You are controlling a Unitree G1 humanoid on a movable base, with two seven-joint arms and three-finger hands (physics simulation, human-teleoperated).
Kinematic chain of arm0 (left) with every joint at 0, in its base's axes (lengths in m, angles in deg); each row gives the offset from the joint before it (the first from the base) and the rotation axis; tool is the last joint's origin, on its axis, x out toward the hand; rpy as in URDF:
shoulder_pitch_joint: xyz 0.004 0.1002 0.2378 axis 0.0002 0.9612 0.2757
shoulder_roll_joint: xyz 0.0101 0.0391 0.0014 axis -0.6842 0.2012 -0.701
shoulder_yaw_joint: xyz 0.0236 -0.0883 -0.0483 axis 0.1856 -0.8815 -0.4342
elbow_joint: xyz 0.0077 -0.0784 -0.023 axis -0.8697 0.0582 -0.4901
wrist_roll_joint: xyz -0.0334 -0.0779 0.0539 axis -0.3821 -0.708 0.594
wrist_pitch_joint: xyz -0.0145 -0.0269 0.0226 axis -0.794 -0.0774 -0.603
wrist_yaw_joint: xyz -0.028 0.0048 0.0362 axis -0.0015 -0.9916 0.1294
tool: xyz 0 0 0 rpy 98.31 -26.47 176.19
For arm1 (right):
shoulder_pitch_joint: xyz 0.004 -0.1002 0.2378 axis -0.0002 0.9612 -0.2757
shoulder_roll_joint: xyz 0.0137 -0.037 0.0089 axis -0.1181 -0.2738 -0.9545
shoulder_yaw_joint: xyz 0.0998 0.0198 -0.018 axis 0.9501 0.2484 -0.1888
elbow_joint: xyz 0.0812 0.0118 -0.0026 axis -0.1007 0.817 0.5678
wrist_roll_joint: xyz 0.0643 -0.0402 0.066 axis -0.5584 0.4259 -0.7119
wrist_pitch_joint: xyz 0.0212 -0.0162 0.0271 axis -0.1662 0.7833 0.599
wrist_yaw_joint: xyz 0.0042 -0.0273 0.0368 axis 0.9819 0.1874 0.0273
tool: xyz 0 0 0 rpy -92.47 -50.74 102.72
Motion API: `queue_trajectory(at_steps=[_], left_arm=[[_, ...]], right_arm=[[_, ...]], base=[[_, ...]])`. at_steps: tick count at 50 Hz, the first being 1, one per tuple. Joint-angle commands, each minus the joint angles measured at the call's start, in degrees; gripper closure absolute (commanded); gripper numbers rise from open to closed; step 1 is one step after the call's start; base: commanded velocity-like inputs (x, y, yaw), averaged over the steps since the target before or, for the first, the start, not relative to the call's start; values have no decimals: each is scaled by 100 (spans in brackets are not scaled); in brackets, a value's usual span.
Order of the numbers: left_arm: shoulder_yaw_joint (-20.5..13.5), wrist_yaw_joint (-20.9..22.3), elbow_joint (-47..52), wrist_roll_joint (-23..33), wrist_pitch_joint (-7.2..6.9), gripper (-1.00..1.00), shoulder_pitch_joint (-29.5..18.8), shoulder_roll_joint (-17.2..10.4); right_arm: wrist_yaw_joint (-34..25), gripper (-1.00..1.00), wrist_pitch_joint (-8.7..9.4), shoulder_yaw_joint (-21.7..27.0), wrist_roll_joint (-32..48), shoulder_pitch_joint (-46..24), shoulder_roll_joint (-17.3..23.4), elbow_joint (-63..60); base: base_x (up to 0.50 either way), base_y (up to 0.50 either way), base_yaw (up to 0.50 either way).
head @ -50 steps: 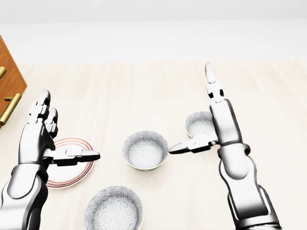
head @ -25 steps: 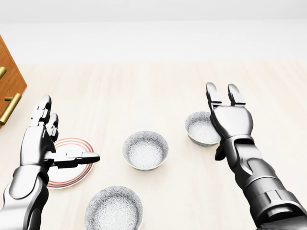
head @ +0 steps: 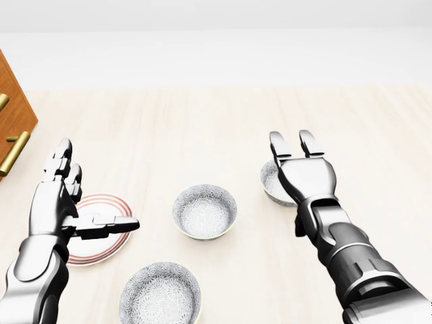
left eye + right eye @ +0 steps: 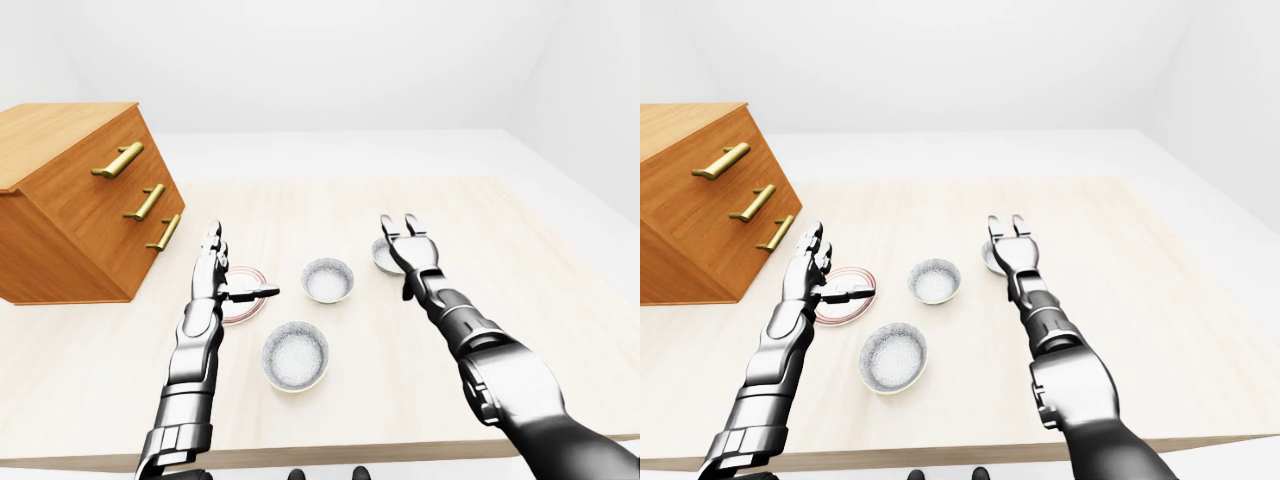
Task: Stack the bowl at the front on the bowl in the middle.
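- The front bowl (image 3: pixel 160 295), as I judge it, sits upright by the tabletop's (image 3: pixel 202 128) near edge, left of centre. Nothing holds it.
- The middle bowl (image 3: pixel 204 210) stands apart from it, toward the far edge and slightly right.
- My left hand (image 3: pixel 52 206), fingers spread and empty, hovers over a red-rimmed plate (image 3: pixel 108 244) toward the left edge. It is the nearer hand, and the front bowl lies to its right, closer to the near edge.
- My right hand (image 3: pixel 307 179), also spread and empty, hovers over a third bowl (image 3: pixel 271 185), well apart from the front bowl.
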Motion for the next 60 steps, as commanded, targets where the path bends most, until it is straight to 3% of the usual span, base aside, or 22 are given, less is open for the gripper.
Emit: queue_trajectory(at_steps=[1,31,32,33,36,37,38,39,40,60], left_arm=[[8,2,-25,-7,7,-100,10,4],[-6,7,-7,-34,27,-100,66,13],[-5,7,-7,-34,28,-100,68,13],[-8,6,8,-41,25,-100,77,16],[-9,5,60,-50,7,-100,108,23],[-11,8,65,-54,9,-100,110,23],[-11,8,65,-54,9,-100,110,22],[-9,9,71,-54,7,-100,113,24],[-9,11,73,-55,7,-100,113,24],[-9,27,16,-66,45,-100,129,26]], right_arm=[[-93,-100,0,36,50,17,-96,136],[-473,-100,0,165,53,287,-175,211],[-470,-87,0,167,50,289,-171,211],[-496,-32,0,187,20,305,-172,210],[-521,-4,0,190,-23,341,-182,209],[-534,53,0,190,-33,354,-182,210],[-536,53,0,188,-35,355,-182,209],[-533,82,0,184,-35,355,-180,209],[-535,98,0,182,-36,353,-181,209],[-455,100,0,170,-96,312,-179,196]], base=[[0,0,0],[0,0,0],[0,0,0],[0,0,0],[0,0,0],[0,0,0],[0,0,0],[0,0,0],[0,0,0],[0,0,0]])
